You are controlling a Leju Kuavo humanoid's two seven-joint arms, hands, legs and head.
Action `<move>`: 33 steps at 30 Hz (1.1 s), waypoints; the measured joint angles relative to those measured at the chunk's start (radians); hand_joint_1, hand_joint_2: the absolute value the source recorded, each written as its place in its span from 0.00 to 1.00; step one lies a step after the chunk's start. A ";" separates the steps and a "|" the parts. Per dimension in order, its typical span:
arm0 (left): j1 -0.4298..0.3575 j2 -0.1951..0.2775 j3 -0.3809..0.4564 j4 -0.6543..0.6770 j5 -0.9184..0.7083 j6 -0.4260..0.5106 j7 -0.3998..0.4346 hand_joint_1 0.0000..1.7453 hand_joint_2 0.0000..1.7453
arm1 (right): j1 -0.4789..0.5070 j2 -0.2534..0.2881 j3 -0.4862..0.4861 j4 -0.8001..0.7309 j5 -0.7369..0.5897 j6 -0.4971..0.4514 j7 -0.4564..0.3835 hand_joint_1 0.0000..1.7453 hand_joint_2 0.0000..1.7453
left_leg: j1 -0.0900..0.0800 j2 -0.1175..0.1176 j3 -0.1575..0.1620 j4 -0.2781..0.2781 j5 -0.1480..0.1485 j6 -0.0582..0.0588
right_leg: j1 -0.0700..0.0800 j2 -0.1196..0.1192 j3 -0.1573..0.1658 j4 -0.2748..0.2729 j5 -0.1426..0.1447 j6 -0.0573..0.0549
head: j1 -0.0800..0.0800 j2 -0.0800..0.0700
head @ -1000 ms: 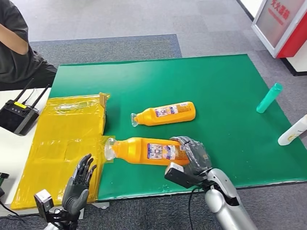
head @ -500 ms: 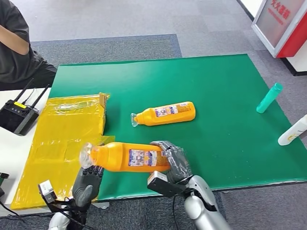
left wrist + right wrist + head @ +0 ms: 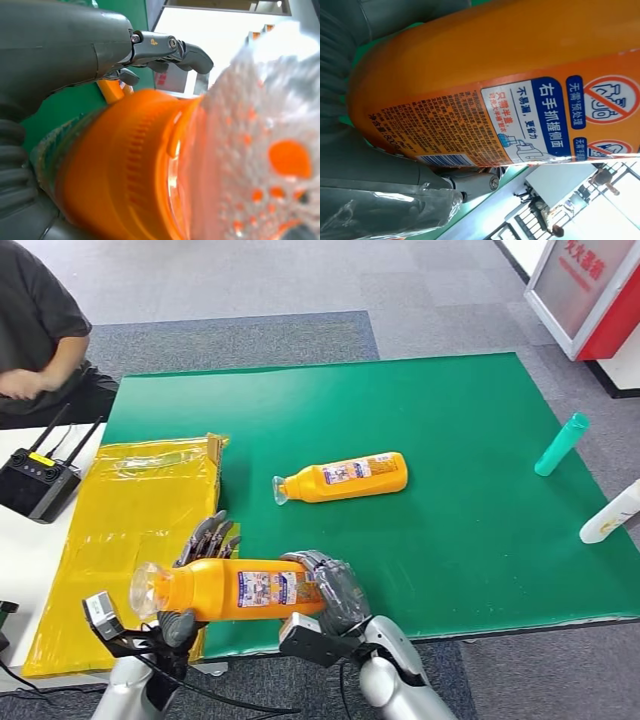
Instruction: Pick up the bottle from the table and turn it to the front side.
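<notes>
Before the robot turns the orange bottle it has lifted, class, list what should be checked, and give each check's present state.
1. Right hand holds the orange plastic bottle at its base: ok.
2. Left hand around the neck end: not yet.
3. Bottle clear of the green mat: ok.
4. Second orange bottle lies apart: ok.
5. Clear cap firmly on: cannot tell.
6. Front label facing up: not yet.

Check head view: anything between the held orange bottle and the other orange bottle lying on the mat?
Nothing. In the head view, bare green mat separates the held bottle from the second orange bottle.
</notes>
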 joint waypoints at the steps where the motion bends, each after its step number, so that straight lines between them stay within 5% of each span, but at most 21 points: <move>1: -0.001 0.001 -0.006 -0.001 -0.005 0.000 0.000 0.02 1.00 | -0.002 0.000 0.005 0.000 0.000 0.000 0.003 1.00 1.00 | 0.000 0.000 0.000 0.000 0.000 0.000 | 0.000 0.000 0.000 0.000 0.000 0.000 | 0.000 0.000; 13: 0.001 0.043 -0.082 -0.029 -0.077 0.019 0.000 0.03 1.00 | -0.007 0.002 0.024 -0.001 -0.006 0.001 0.026 1.00 1.00 | 0.000 0.000 0.000 0.000 0.000 0.000 | 0.000 0.000 0.000 0.000 0.000 0.000 | 0.000 0.000; 18: 0.003 0.068 -0.117 -0.045 -0.110 0.063 0.000 0.23 1.00 | -0.007 0.002 0.022 -0.003 -0.010 0.002 0.026 1.00 1.00 | 0.000 0.000 0.000 0.000 0.000 0.000 | 0.000 0.000 0.000 0.000 0.000 0.000 | 0.000 0.000; 23: 0.005 0.083 -0.139 -0.063 -0.123 0.101 0.000 0.23 1.00 | -0.007 0.002 0.021 -0.006 -0.011 0.002 0.028 1.00 1.00 | 0.000 0.000 0.000 0.000 0.000 0.000 | 0.000 0.000 0.000 0.000 0.000 0.000 | 0.000 0.000; 24: 0.006 0.085 -0.142 -0.065 -0.124 0.102 0.000 0.31 1.00 | -0.007 0.002 0.021 -0.006 -0.011 0.002 0.028 1.00 1.00 | 0.000 0.000 0.000 0.000 0.000 0.000 | 0.000 0.000 0.000 0.000 0.000 0.000 | 0.000 0.000; 27: 0.006 0.090 -0.149 -0.069 -0.124 0.106 0.000 0.89 1.00 | -0.007 0.002 0.020 -0.006 -0.011 0.002 0.028 1.00 1.00 | 0.000 0.000 0.000 0.000 0.000 0.000 | 0.000 0.000 0.000 0.000 0.000 0.000 | 0.000 0.000; 28: 0.006 0.092 -0.150 -0.070 -0.124 0.109 0.000 1.00 1.00 | -0.007 0.002 0.020 -0.006 -0.011 0.002 0.028 1.00 1.00 | 0.000 0.000 0.000 0.000 0.000 0.000 | 0.000 0.000 0.000 0.000 0.000 0.000 | 0.000 0.000; 33: 0.008 0.097 -0.158 -0.089 -0.137 0.156 0.000 1.00 1.00 | -0.004 0.002 0.020 -0.006 -0.011 0.001 0.029 1.00 1.00 | 0.000 0.000 0.000 0.000 0.000 0.000 | 0.000 0.000 0.000 0.000 0.000 0.000 | 0.000 0.000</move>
